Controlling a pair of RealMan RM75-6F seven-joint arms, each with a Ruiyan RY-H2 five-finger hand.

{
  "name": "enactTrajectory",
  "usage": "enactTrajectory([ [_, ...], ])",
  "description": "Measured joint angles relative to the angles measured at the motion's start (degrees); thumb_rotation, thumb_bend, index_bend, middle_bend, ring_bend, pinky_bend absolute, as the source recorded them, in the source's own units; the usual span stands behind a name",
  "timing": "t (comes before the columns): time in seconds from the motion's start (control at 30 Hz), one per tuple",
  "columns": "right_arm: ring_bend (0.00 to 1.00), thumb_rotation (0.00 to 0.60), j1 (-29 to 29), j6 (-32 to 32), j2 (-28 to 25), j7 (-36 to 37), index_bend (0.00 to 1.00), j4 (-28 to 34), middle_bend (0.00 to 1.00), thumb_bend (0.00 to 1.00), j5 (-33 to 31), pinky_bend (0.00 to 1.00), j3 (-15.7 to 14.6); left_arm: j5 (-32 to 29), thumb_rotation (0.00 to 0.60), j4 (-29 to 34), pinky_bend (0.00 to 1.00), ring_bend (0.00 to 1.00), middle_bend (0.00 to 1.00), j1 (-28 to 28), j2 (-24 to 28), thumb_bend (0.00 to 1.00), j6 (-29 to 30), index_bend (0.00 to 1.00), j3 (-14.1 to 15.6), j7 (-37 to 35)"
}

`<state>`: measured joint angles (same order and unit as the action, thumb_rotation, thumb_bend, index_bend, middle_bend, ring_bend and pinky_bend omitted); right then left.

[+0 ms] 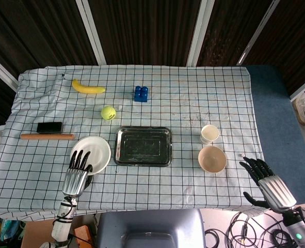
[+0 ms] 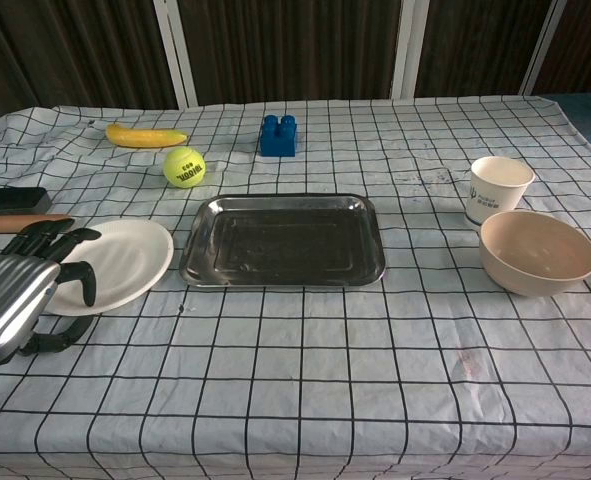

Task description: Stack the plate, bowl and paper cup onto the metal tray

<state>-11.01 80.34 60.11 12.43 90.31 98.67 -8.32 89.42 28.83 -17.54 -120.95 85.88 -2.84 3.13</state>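
1. We are holding our left hand (image 1: 76, 173) at the near edge of the counter (image 1: 157, 181), at about seven o'clock from the metal tray (image 1: 143, 146); its fingers (image 2: 55, 240) are lying over the near rim of the plate (image 2: 125, 262), and the thumb is curling beneath the rim, though we cannot tell whether it is actually pinching the plate.
2. We are keeping our right hand (image 1: 268, 181) off the counter's right near corner, at about four o'clock from the tray, with its fingers spread and nothing in it; it is showing only in the head view.
3. The white plate is resting on the checked cloth with its near rim tipped slightly up, just beside the tray at its nine o'clock, apart from it.
4. The beige bowl (image 2: 537, 251) is sitting upright at three o'clock from the tray, well apart from it.
5. The paper cup (image 2: 499, 190) is standing upright just beyond the bowl, at the bowl's twelve o'clock, nearly touching it.
6. The tray is lying at the middle of the counter.
7. A wooden rod (image 1: 47, 136) and a black block (image 1: 49, 127) are lying at ten o'clock from the plate.
8. A tennis ball (image 1: 108, 112) is sitting at eleven o'clock from the tray.
9. A blue brick (image 1: 141, 93) is standing at twelve o'clock, further off.
10. A banana (image 1: 88, 87) is lying farthest, at eleven o'clock.
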Motion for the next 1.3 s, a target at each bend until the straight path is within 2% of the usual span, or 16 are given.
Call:
enactTrajectory([
  [0.17, 0.0, 0.6, 0.08, -0.24, -0.2, 0.26, 0.0, 0.08, 0.0, 0.28, 0.23, 0.0, 0.11, -0.86, 0.6, -3.32, 0.02, 0.02, 0.19, -0.74, -1.38, 0.45, 0.17, 0.67, -1.05, -1.63],
  [0.43, 0.0, 0.6, 0.15, -0.73, -0.36, 0.17, 0.0, 0.25, 0.0, 0.28, 0.42, 0.0, 0.26, -1.81, 0.6, -6.3, 0.02, 0.02, 0.2, -1.49, -2.71, 0.5, 0.08, 0.68, -1.79, -3.53],
  [0.73, 0.0, 0.6, 0.19, -1.2, -0.51, 0.09, 0.0, 0.37, 0.0, 0.29, 0.48, 0.0, 0.45, -2.3, 0.6, -8.66, 0.01, 0.04, 0.24, -1.9, -3.44, 0.44, 2.71, 0.72, -2.53, -8.87],
  [1.03, 0.0, 0.6, 0.19, -1.74, -0.35, -0.72, 0.0, 0.48, 0.0, 0.28, 0.46, 0.0, 0.54, -2.93, 0.6, -9.14, 0.0, 0.05, 0.27, -1.99, -3.23, 0.43, 7.34, 0.75, -3.81, -13.46],
  [1.3, 0.0, 0.6, 0.18, -2.51, 0.05, -2.06, 0.0, 0.92, 0.0, 0.28, 0.6, 0.0, 0.52, -2.8, 0.6, -4.86, 0.0, 0.06, 0.29, -2.99, -1.93, 0.44, 16.85, 0.76, -5.72, -19.48],
])
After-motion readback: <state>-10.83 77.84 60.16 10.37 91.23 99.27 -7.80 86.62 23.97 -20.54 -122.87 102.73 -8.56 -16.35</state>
